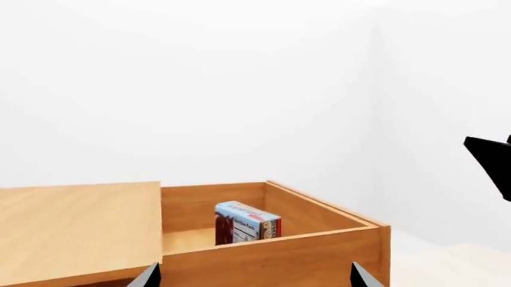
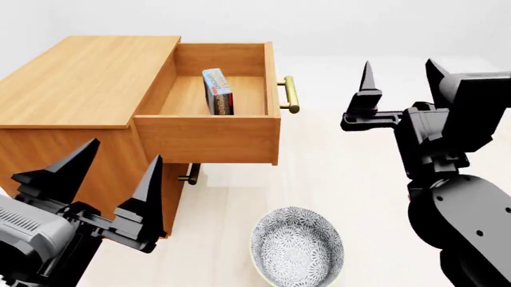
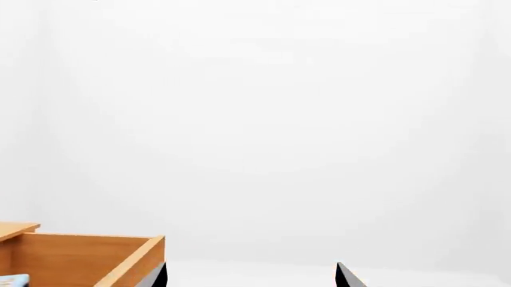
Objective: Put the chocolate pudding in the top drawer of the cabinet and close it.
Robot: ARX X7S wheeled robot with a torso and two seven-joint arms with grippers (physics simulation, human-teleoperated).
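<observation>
pudding: chocolate pudding (image 2: 217, 91) on edge inside the open top drawer (image 2: 206, 139) (closing remains)
hands: left gripper (image 2: 112, 184) and right gripper (image 2: 399, 75) spread apart, empty

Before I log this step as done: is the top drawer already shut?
No. In the head view the top drawer stands pulled out from the cabinet, with the chocolate pudding inside it.

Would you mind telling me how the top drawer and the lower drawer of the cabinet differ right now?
The top drawer is pulled out and open, with the chocolate pudding standing inside; the lower drawer sits pushed in, nothing of its inside showing. The top drawer's brass handle is plainly visible, while the lower drawer's handle peeks out underneath, mostly hidden. Both belong to the same light-brown wooden cabinet.
</observation>
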